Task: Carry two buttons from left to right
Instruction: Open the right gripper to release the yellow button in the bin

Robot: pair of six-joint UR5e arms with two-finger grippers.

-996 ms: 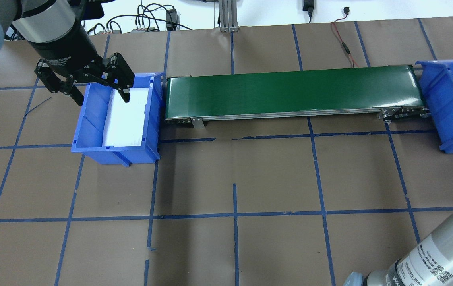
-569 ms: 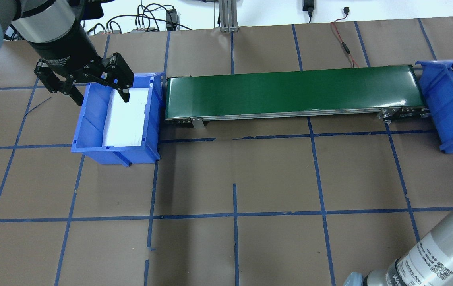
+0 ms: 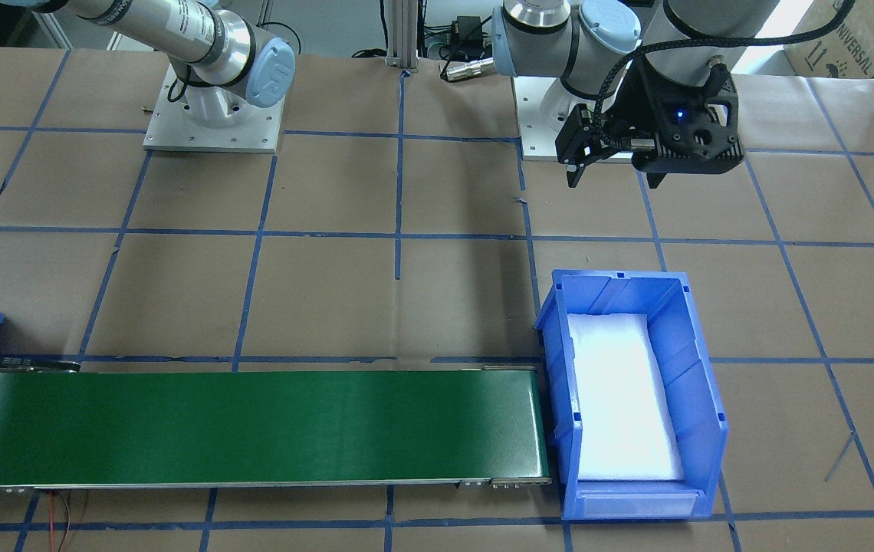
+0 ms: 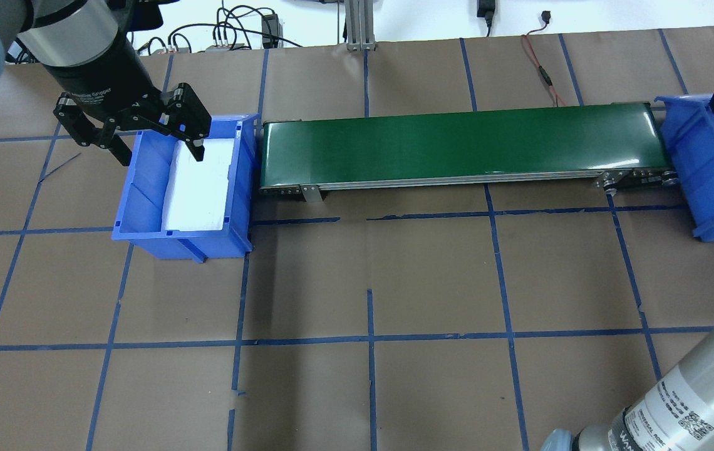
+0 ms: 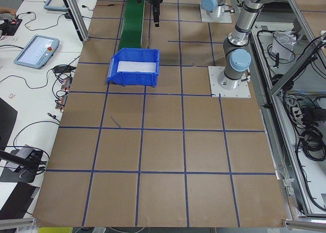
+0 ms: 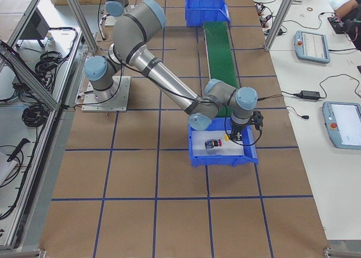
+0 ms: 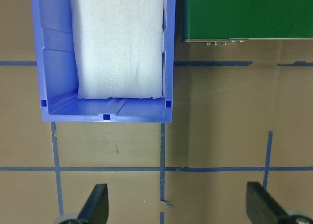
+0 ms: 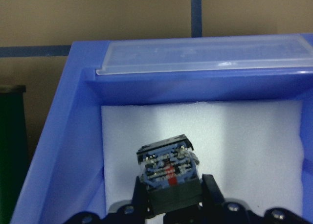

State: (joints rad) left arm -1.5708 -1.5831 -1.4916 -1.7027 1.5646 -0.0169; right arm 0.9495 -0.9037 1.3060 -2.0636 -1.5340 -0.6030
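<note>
Bins first: left blue bin (image 4: 144, 188) carries a white foam pad (image 4: 197, 188); right blue bin (image 6: 223, 161) has the red button (image 6: 212, 143) lying on its foam. Right gripper (image 8: 173, 192) pinches the yellow button (image 8: 168, 168) by its contact block over that foam. Left gripper (image 7: 178, 207) hangs spread wide near the left bin. Green conveyor (image 4: 457, 144) runs between the bins.

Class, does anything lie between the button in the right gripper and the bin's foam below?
Nothing visible does. The yellow button in the right gripper hangs over bare foam in the blue bin; the red button lies aside.
</note>
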